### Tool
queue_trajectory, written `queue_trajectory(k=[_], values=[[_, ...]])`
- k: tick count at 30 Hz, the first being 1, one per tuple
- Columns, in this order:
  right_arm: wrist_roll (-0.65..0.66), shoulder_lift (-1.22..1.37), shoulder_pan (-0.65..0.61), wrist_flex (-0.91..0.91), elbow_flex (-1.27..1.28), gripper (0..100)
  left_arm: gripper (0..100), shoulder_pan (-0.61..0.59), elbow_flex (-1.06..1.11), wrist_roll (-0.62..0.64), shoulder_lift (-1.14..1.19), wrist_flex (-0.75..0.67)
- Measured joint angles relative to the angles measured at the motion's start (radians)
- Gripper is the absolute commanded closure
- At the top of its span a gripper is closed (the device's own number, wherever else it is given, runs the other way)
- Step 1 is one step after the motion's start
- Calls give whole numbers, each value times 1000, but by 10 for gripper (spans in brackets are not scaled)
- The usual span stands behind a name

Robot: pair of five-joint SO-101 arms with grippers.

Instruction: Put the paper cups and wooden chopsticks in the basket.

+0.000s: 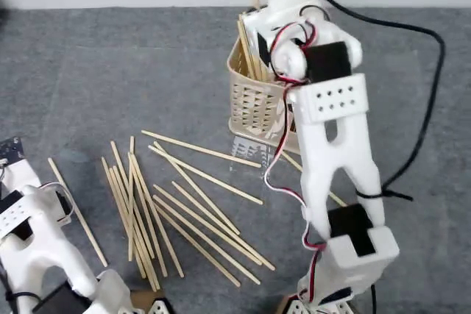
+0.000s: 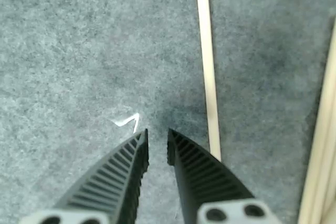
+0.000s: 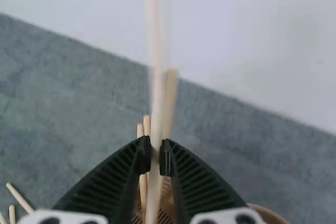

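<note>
Right gripper (image 3: 155, 156) clamps a chopstick (image 3: 153, 35) over the basket (image 1: 250, 104), upper centre; a tilted release risks it tipping out. Left gripper (image 2: 157, 141) empty, slightly parted.

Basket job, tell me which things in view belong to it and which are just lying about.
Job: basket; loose chopsticks on the grey mat; chopsticks already standing in the basket; one chopstick clamped in the right arm's jaws.
Lying about: small white scrap on the mat.
</note>
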Motion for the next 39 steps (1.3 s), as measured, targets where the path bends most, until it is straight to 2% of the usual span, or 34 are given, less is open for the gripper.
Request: queue_trajectory(k=[3, 7, 13, 16, 20, 22, 25, 33, 39], values=[[-28, 35, 2, 0, 2, 806, 931, 0, 0, 0, 0, 0], [-52, 38, 8, 46, -9, 787, 931, 0, 0, 0, 0, 0], [-54, -23, -57, 252, -55, 918, 931, 0, 0, 0, 0, 0], [-54, -78, -106, 384, -63, 988, 931, 0, -35, -5, 0, 46], [-54, -110, -137, 539, -63, 990, 923, 0, -133, -5, 0, 144], [-54, -114, -143, 554, -58, 991, 875, 6, -184, -20, 0, 183], [-54, -137, -143, 555, 11, 991, 793, 61, -218, -84, 0, 226], [-61, -308, -143, 555, 373, 991, 787, 255, -221, -100, 0, 253], [-61, -482, -124, 471, 704, 991, 785, 402, -219, -11, 0, 252]])
